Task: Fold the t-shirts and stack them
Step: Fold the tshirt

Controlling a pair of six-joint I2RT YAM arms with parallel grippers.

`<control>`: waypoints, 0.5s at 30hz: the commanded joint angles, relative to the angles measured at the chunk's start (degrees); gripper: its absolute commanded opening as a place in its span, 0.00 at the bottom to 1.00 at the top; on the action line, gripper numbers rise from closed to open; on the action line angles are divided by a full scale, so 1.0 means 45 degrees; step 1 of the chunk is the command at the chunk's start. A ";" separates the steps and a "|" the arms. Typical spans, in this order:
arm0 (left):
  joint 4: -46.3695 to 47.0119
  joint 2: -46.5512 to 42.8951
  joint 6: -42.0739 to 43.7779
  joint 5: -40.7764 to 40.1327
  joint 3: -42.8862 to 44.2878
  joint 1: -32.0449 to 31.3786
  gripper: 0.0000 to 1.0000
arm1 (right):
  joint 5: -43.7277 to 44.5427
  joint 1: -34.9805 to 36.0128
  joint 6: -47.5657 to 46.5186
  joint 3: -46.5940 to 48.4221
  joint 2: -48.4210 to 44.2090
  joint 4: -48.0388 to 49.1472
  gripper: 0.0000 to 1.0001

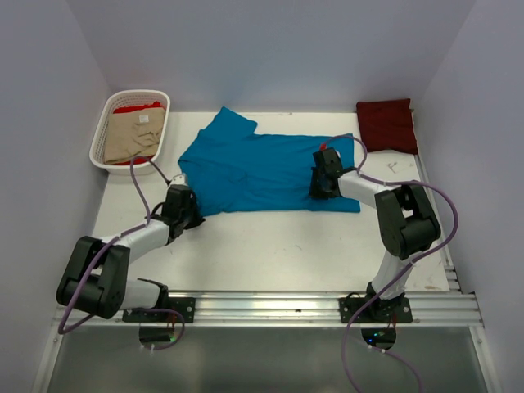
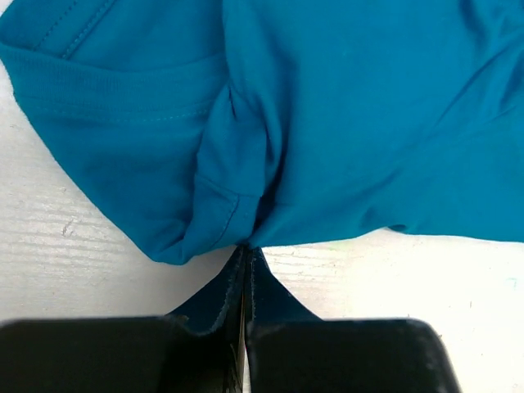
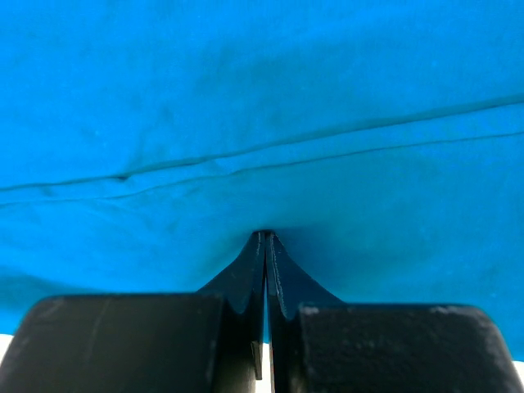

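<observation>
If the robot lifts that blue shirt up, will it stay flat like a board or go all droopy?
Probably droopy: the blue t-shirt wrinkles and bunches where the left pincer pinches its edge. It would likely sag between that and the right pincer. It looks thin, so probably light.

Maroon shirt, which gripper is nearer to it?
Right. The right gripper pinches the teal shirt at the end nearest the maroon shirt; the left gripper pinches its opposite corner.
</observation>
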 commanded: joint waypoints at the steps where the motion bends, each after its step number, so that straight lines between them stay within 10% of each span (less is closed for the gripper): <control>1: 0.0494 -0.0429 0.0200 0.0035 -0.0146 0.0072 0.00 | 0.0249 -0.0163 -0.0053 -0.0468 0.0476 -0.0059 0.00; 12: -0.1325 -0.2462 -0.0171 0.0799 0.0674 0.0072 0.00 | 0.0113 -0.0319 -0.0053 -0.0487 0.0651 0.0000 0.00; 15: -0.1734 -0.1702 -0.0190 0.0212 0.1005 0.0092 0.41 | 0.0015 -0.0358 -0.0053 -0.0468 0.0652 0.0000 0.00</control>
